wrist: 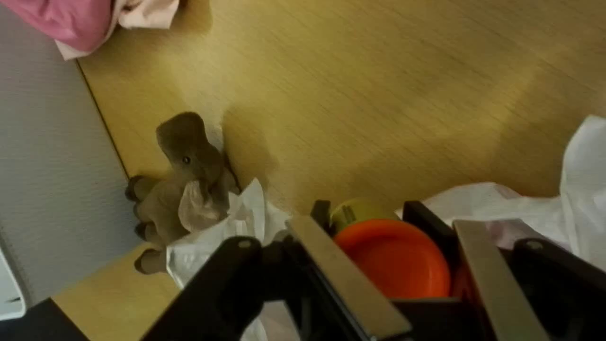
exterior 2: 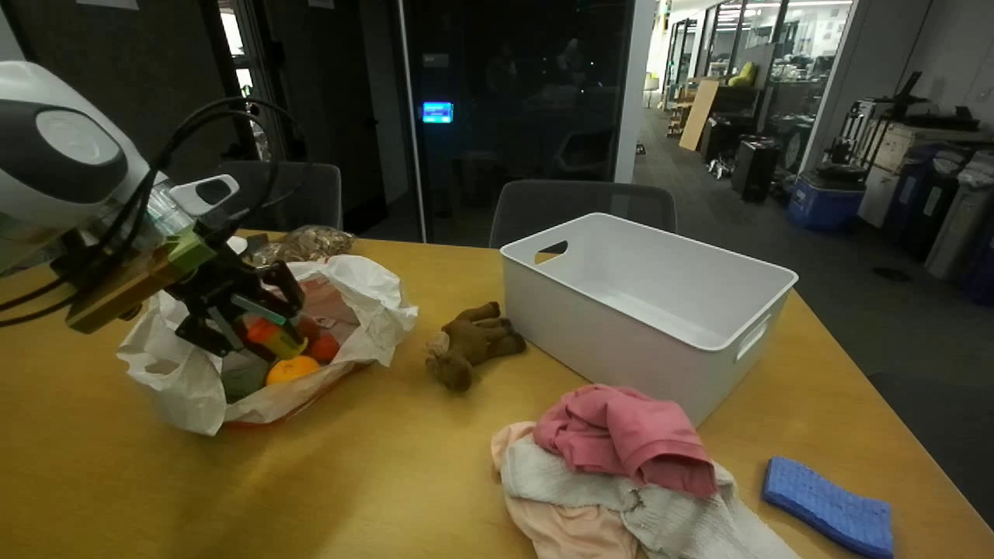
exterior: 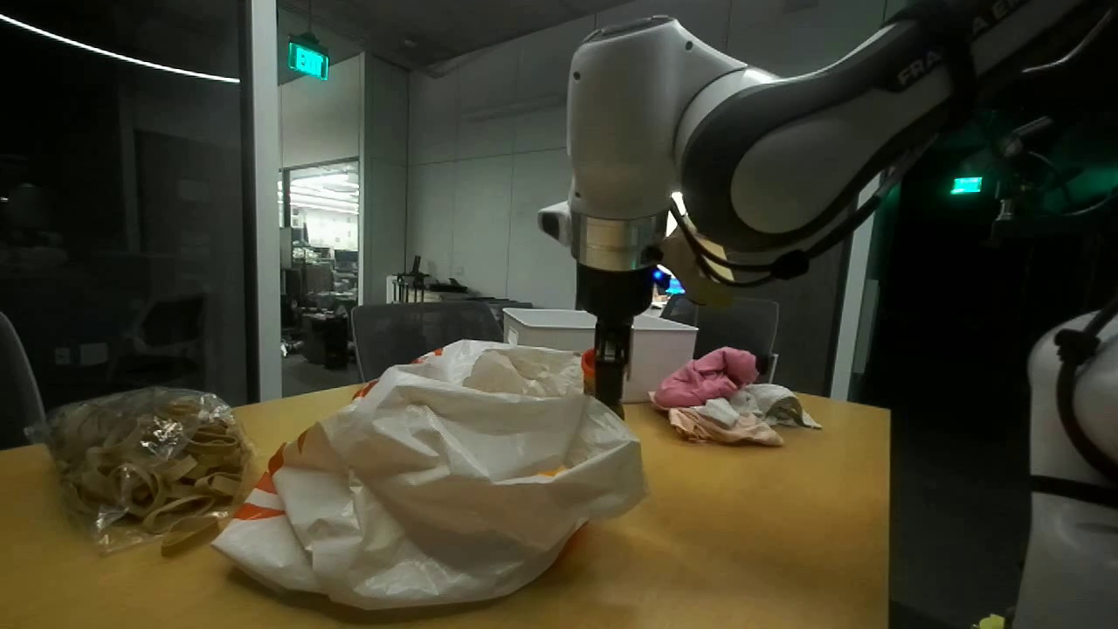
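A small yellow tub with an orange lid (wrist: 393, 260) sits between the fingers of my gripper (wrist: 367, 214), which is shut on it. In an exterior view the tub (exterior 2: 268, 335) is tilted in the grip, just over the mouth of a crumpled white plastic bag (exterior 2: 377, 291). Inside that bag lie an orange fruit (exterior 2: 292, 369), red round items (exterior 2: 323, 348) and a dark green item (exterior 2: 242, 382). From another angle the bag (exterior: 419, 489) stands in front of the gripper (exterior: 609, 376), and only a sliver of orange lid shows beside the fingers.
A brown plush animal (exterior 2: 474, 341) lies between the bag and a white bin (exterior 2: 606, 341). Pink, white and peach cloths (exterior 2: 621, 442) are heaped before the bin, near a folded blue cloth (exterior 2: 827, 505). A clear bag of tan bands (exterior: 148, 463) rests on the table.
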`<control>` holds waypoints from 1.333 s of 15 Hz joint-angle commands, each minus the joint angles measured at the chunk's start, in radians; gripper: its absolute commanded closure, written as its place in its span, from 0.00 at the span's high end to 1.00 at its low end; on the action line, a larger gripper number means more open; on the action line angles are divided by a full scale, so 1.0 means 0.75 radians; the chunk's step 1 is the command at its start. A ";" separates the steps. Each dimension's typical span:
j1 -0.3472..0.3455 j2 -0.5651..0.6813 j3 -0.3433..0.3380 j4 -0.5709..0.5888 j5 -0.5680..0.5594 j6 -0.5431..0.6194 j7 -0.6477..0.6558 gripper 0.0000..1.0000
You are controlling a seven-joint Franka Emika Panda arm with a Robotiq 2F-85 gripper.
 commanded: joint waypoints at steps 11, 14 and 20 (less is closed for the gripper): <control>-0.056 0.495 0.158 0.377 -0.007 0.290 0.067 0.25; -0.053 0.655 0.133 0.481 -0.030 0.277 0.063 0.25; -0.043 0.801 0.037 0.580 0.025 0.247 0.020 0.70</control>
